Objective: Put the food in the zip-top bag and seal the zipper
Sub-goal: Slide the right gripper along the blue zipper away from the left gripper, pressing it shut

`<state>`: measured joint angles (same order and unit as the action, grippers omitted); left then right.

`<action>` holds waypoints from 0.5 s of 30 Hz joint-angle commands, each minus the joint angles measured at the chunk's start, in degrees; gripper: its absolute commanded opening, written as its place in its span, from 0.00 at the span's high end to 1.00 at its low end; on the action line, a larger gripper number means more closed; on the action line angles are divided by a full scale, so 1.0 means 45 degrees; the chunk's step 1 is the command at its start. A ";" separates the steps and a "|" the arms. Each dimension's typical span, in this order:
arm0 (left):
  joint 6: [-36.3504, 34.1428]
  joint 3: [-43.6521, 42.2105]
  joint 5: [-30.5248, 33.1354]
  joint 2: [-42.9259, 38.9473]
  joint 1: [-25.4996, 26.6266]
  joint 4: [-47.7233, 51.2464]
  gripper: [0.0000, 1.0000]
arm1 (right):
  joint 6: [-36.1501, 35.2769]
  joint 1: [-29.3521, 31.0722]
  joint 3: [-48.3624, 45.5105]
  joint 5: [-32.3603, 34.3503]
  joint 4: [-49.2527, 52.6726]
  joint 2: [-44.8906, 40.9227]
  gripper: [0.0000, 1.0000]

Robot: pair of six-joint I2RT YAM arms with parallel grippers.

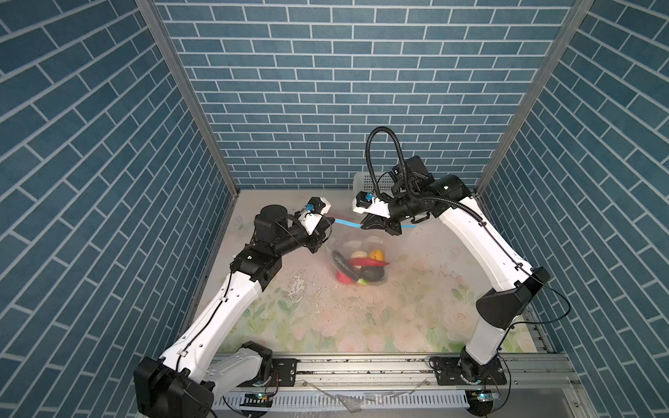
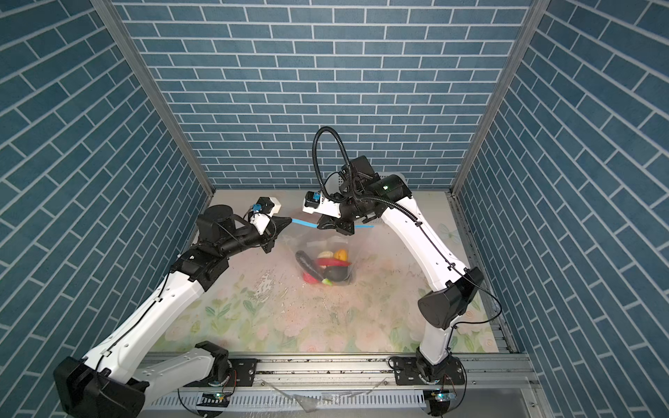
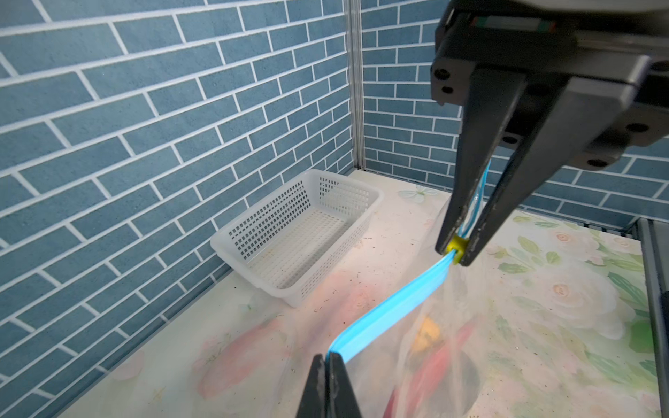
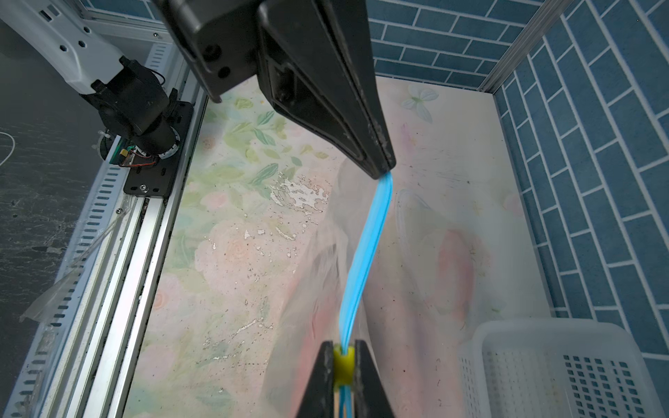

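The zip-top bag (image 1: pixel 356 243) hangs between my two grippers, its bottom on the floral table. Through the clear plastic I see the food (image 1: pixel 362 267): a red chilli (image 1: pixel 367 261), a dark aubergine (image 1: pixel 342 260), a yellow-orange fruit (image 1: pixel 377 254) and a black lump (image 1: pixel 373 274). The blue zipper (image 1: pixel 347 223) is stretched taut along the top. My left gripper (image 3: pixel 329 358) is shut on the strip's end. My right gripper (image 4: pixel 343 362) is shut on the yellow tab (image 4: pixel 343 365), partway along the zipper (image 2: pixel 304 222). More strip runs on behind the right gripper (image 1: pixel 363 226).
A white perforated basket (image 3: pixel 300 231) (image 1: pixel 365 180) stands against the back wall, behind the right arm. Blue brick walls close in three sides. The metal rail (image 1: pixel 362 365) with both arm bases runs along the front edge.
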<state>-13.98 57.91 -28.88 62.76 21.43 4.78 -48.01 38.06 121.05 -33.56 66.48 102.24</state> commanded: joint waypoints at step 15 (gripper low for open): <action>0.0347 -0.0584 0.2465 -0.0686 -0.0738 -0.0378 1.00 | -0.0150 -0.0417 -0.0006 0.0017 0.0823 -0.0491 0.92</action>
<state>-13.06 56.25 -23.31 60.69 19.99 3.95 -48.01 37.10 121.01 -33.56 66.52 102.24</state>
